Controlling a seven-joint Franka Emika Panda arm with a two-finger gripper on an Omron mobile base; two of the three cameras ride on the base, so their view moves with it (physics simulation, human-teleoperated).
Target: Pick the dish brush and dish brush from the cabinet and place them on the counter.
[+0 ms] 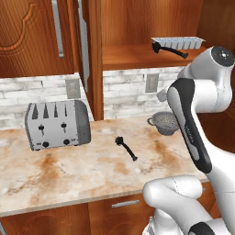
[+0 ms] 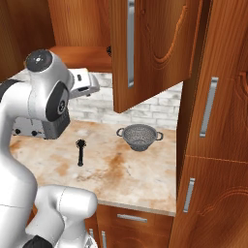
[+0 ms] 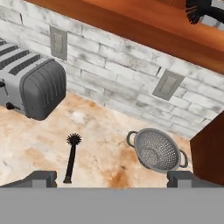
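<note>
Black shelf brush (image 3: 199, 9) cut off at frame edge.

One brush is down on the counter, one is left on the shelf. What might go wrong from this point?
1. The second dish brush lies against the ice-cube tray on the cabinet shelf; reaching in may nudge the tray.
2. The open cabinet door hangs close to the arm's path and might be struck.
3. The open pincer hovers above the colander and the placed brush; a low swing may knock either.

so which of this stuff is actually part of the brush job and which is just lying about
Job:
- dish brush on the counter
- dish brush on the cabinet shelf
- cabinet
- counter
- gripper, open

Lying about:
- toaster
- colander
- ice-cube tray
</note>
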